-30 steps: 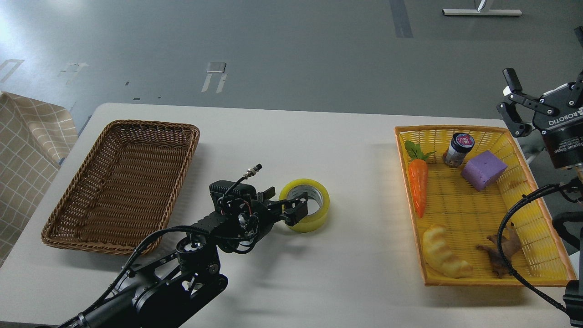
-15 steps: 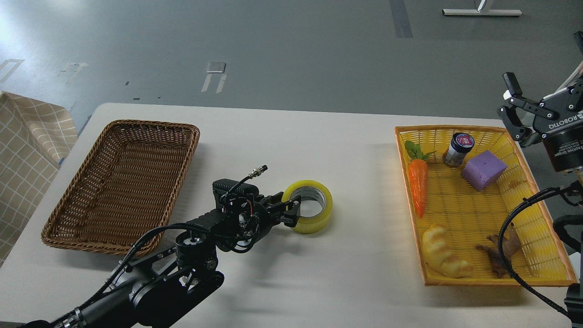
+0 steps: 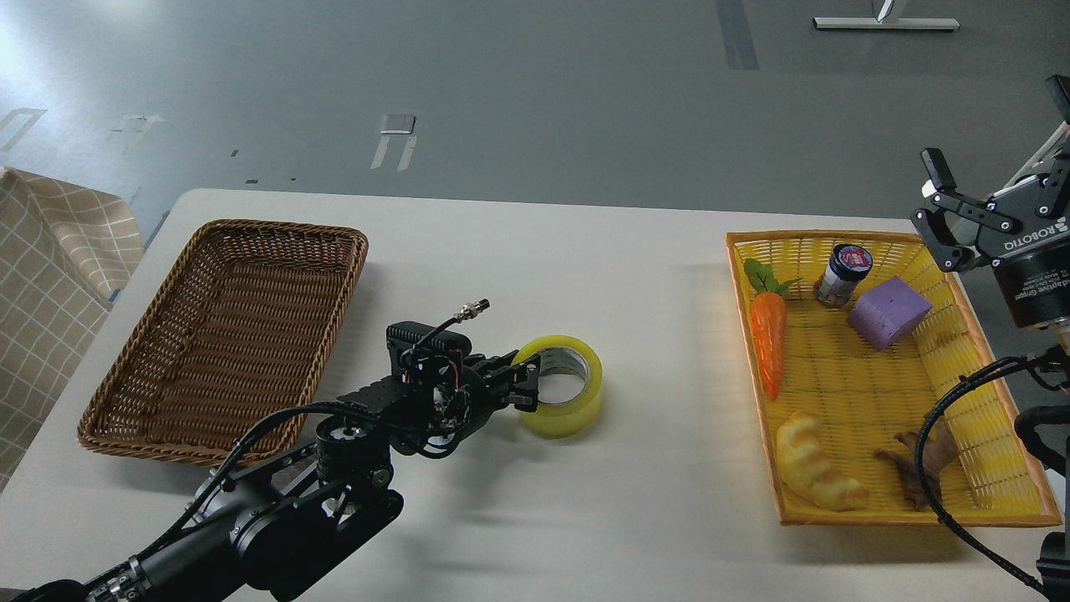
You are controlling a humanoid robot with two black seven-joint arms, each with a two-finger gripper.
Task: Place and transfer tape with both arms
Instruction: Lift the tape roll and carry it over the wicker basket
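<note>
The tape (image 3: 583, 400), a yellow roll with a grey-white core, sits mid-table between the two baskets and looks slightly tilted. My left gripper (image 3: 528, 388) reaches in from the lower left and is shut on the roll's left wall, with one finger inside the core. My right gripper (image 3: 936, 211) is open and empty, held in the air at the far right corner of the yellow basket (image 3: 752, 351).
A brown wicker basket (image 3: 343, 276) stands at the left. The yellow basket holds a carrot toy (image 3: 767, 330), a small jar (image 3: 843, 273), a purple block (image 3: 889, 313), a bread toy (image 3: 809, 475) and a brown piece (image 3: 919, 460). A checked cloth (image 3: 50, 267) hangs at the far left.
My left gripper's fingers have closed on the tape's left wall, and the roll has shifted slightly left and towards me. My right gripper has drifted a little.
</note>
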